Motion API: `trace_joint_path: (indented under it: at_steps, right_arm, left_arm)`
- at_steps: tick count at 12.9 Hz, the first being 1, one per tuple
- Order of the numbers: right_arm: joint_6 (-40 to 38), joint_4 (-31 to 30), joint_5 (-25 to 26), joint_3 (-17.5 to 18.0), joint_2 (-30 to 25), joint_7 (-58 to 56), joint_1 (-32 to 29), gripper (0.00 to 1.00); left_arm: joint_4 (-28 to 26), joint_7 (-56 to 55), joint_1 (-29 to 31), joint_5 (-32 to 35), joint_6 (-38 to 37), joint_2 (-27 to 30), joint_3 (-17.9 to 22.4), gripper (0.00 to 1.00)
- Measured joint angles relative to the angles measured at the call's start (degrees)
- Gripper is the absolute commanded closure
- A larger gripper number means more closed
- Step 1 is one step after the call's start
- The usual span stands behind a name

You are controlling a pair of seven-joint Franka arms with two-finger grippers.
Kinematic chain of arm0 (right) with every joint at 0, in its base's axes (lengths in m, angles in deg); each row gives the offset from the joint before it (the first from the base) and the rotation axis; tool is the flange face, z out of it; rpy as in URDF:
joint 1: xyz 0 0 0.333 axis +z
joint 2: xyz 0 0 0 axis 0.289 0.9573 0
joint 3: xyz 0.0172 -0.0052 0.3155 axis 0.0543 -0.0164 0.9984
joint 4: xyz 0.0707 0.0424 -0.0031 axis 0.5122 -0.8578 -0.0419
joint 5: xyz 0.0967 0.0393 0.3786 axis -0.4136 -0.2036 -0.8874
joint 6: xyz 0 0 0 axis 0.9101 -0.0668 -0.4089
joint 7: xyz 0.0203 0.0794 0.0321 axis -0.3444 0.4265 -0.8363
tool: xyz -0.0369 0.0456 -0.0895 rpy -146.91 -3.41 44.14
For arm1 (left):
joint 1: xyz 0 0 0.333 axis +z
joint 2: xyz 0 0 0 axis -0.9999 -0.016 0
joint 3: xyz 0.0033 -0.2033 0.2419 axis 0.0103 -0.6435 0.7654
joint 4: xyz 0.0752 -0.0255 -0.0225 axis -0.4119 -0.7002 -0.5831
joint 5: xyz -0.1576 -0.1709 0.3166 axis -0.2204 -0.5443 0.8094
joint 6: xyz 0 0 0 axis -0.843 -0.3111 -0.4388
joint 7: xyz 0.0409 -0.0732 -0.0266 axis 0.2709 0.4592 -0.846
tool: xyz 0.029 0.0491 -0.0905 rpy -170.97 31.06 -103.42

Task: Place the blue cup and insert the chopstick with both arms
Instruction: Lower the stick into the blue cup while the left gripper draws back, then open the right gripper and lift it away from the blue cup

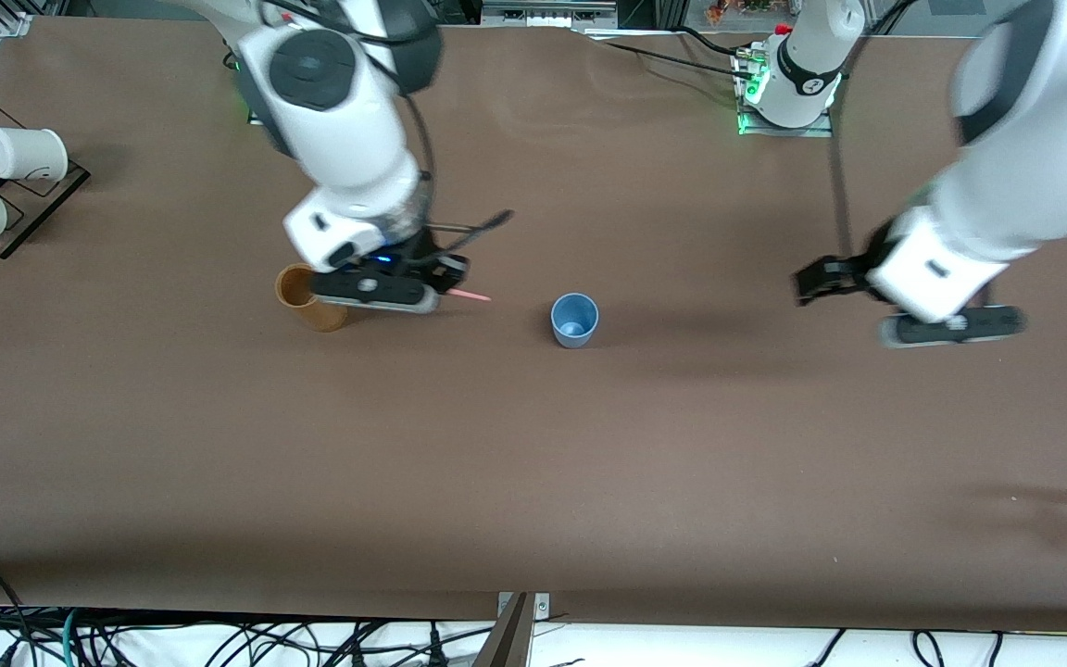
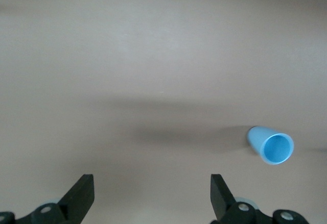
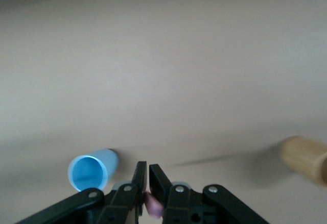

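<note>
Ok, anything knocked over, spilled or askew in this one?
Nothing stands out. The cup stands upright mid-table, apart from both grippers. The right gripper holds the chopstick beside the wooden cylinder; the left gripper is open and empty.

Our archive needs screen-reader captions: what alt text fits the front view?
The right hand, shut on a pink chopstick, hangs over the table beside a tan wooden cylinder. An upright blue cup stands mid-table; the left hand is open and empty toward its own end.
</note>
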Motion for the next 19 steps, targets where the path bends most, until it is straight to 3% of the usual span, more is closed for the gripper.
trace_joint_path:
  at_steps: [5,11,12,14,19]
  right_arm:
    - [7.4,1.9,0.3,-0.1,5.4,10.3,4.6,1.00]
    - [9.5,2.1,3.1,-0.2,8.6,13.8,6.8,1.00]
    - [9.5,2.1,3.1,-0.2,8.7,13.8,6.9,0.71]
    - [9.5,2.1,3.1,-0.2,8.8,13.8,7.0,0.00]
    - [8.0,3.1,3.1,-0.2,8.7,13.8,7.0,0.00]
  left_arm:
    - [-1.8,12.7,5.1,1.7,-3.5,2.4,0.9,0.00]
    - [-6.5,13.0,4.6,2.5,-2.9,5.8,0.8,0.00]
    - [-7.3,12.5,4.6,2.1,-2.8,6.4,0.7,0.00]
    - [-8.0,12.2,4.6,2.0,-2.5,6.6,0.7,0.00]
    - [-8.7,12.1,4.5,2.0,-2.2,6.6,0.3,0.00]
